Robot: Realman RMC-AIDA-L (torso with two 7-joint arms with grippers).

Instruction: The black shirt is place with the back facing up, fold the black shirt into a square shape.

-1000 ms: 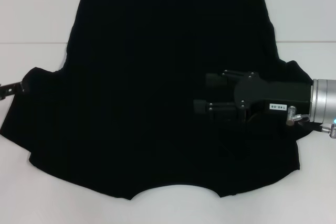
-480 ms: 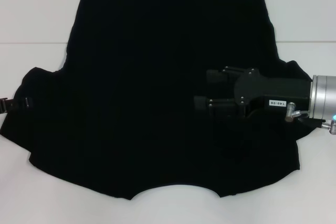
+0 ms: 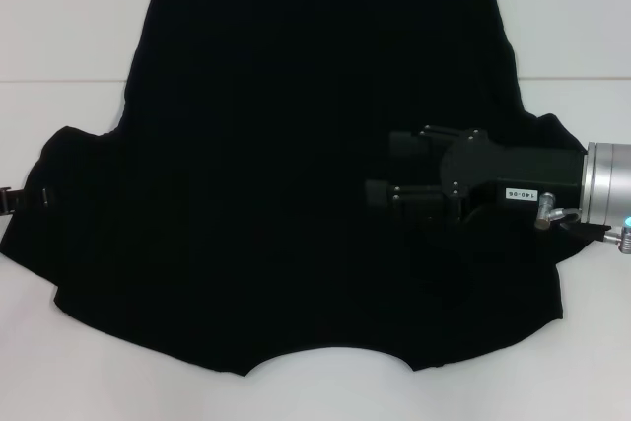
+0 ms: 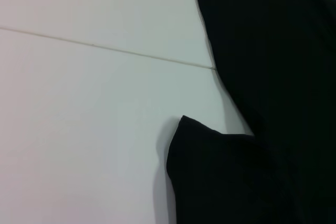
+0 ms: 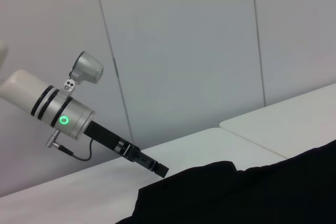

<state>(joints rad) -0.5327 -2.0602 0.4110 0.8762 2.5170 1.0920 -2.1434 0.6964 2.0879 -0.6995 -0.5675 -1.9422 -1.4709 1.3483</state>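
The black shirt (image 3: 296, 175) is spread flat on the white bench (image 3: 69, 36), neckline toward the robot. The right gripper (image 3: 380, 170) is held high over the shirt's right half, its jaws parted with nothing between them. The left gripper (image 3: 12, 199) is seen at the tip of the left sleeve; whether its jaws are parted cannot be told.
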